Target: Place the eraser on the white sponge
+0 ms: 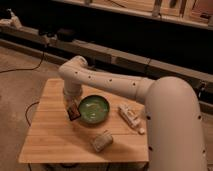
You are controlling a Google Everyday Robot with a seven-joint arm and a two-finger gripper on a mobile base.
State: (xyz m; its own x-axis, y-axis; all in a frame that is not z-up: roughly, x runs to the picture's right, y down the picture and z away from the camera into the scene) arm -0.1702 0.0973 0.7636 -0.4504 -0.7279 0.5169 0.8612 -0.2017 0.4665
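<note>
My gripper hangs at the end of the white arm, just left of the green bowl and low over the wooden table. It is shut on the eraser, a small dark block with a reddish-brown middle that tilts at the fingertips. The white sponge, a pale chunky block, lies on the table in front of the bowl, to the right of and nearer than the gripper and apart from it.
A green bowl stands mid-table, right beside the gripper. A long white boxy item with a nozzle lies right of the bowl. The arm's big white link covers the table's right side. A dark bench runs behind, and cables lie on the floor at left.
</note>
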